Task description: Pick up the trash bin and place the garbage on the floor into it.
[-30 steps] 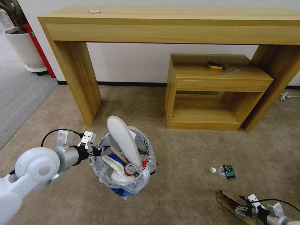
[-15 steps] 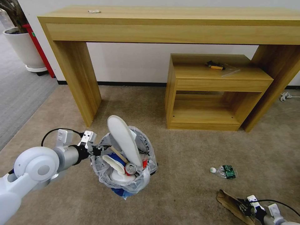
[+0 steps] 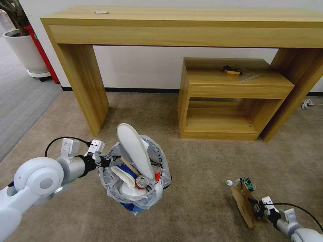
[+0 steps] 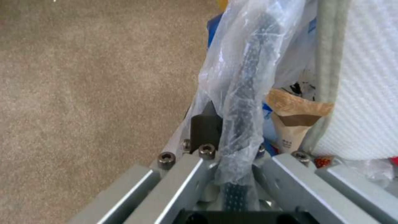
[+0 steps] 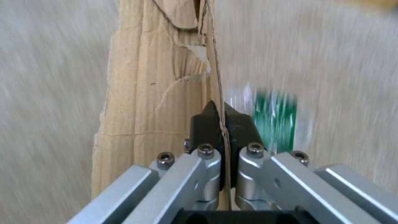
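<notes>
The trash bin, black with a crinkly clear bag, hangs just above the floor. My left gripper is shut on its rim through the bag, seen close up at the left gripper. Inside the bin are a tall white insole, cups and a crushed can. My right gripper is shut on the edge of a cardboard piece, lifted and standing on edge. The wrist view shows the right gripper pinching the cardboard piece. A crushed bottle lies just behind it.
A long wooden table stands against the wall, with a low wooden shelf unit under it that carries a small yellow-black tool. A white plant pot and grey carpet lie far left. A white cable lies far right.
My right gripper has raised the cardboard piece off the carpet and tilted it upright, so it now partly covers the bottle. The left gripper and bin have barely shifted.
</notes>
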Available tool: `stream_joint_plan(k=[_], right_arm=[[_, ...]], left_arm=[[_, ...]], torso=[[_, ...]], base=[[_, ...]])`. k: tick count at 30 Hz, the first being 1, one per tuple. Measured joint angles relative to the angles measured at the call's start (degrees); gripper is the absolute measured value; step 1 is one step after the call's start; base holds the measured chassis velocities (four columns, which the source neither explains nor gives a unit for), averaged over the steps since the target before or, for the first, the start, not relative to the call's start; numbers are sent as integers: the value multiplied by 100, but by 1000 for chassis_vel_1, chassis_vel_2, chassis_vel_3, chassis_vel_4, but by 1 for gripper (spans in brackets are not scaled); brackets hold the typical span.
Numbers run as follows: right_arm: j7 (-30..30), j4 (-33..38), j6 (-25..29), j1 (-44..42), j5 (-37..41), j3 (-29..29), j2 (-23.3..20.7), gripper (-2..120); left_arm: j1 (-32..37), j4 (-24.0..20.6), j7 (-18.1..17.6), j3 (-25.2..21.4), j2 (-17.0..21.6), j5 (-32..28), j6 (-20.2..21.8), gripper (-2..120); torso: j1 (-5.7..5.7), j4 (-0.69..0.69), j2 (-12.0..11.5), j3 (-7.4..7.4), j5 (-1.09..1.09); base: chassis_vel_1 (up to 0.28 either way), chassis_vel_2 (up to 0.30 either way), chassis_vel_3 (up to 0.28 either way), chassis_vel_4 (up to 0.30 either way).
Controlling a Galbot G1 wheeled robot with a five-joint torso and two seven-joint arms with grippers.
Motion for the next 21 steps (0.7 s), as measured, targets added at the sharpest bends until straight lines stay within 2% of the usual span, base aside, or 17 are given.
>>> stream_joint_plan(k=[3, 4, 7, 9, 11, 12, 15, 16, 19, 20, 21], right_arm=[[19, 969, -127, -16, 320, 161, -64, 0], [19, 969, -127, -16, 320, 161, -64, 0], [124, 1980, -432, 209, 754, 112, -203, 0], [168, 2202, -533, 346, 864, 12, -244, 0], [319, 2581, -700, 790, 1081, -353, -341, 0], [319, 2581, -700, 790, 1081, -353, -341, 0], [472, 3003, -984, 1763, 1461, -1075, -438, 0], [472, 3003, -984, 1763, 1461, -1075, -438, 0], [450, 3207, -1191, 2708, 1874, -1844, -447, 0], [450, 3207, -1191, 2708, 1874, -1844, -447, 0], [447, 3214, -1199, 2965, 2006, -2133, -435, 0]], left_arm=[[-52, 19, -16, 62, 0, 0, 0, 0], [-52, 19, -16, 62, 0, 0, 0, 0], [-157, 97, -33, 181, -1, -1, 0, 0], [-193, 133, -34, 225, 8, -1, 0, 0], [-279, 213, -33, 328, 21, -1, 0, 0], [-279, 213, -33, 328, 21, -1, 0, 0], [-481, 415, -28, 578, 28, -1, 0, 0], [-481, 415, -28, 578, 28, -1, 0, 0], [-674, 600, 18, 826, 32, -19, 0, 0], [-674, 600, 18, 826, 32, -19, 0, 0], [-754, 663, 37, 928, 31, -20, 0, 0]], torso=[[0, 0, 0, 0, -1], [0, 0, 0, 0, -1], [0, 1, 0, 0, -4], [0, 0, 0, 0, -4], [0, 0, 0, 0, 0], [0, 0, 0, 0, 0], [0, 2, 0, 1, -1], [0, 2, 0, 1, -1], [0, 2, 0, 1, 0], [0, 2, 0, 1, 0], [0, 2, 0, 0, -1]], base=[[0, 0, 0, 0], [0, 0, 0, 0], [0, 0, 0, 0], [0, 0, 0, 0], [0, 0, 0, 0], [0, 0, 0, 0], [0, 0, 0, 0], [0, 0, 0, 0], [0, 0, 0, 0], [0, 0, 0, 0], [0, 0, 0, 0]])
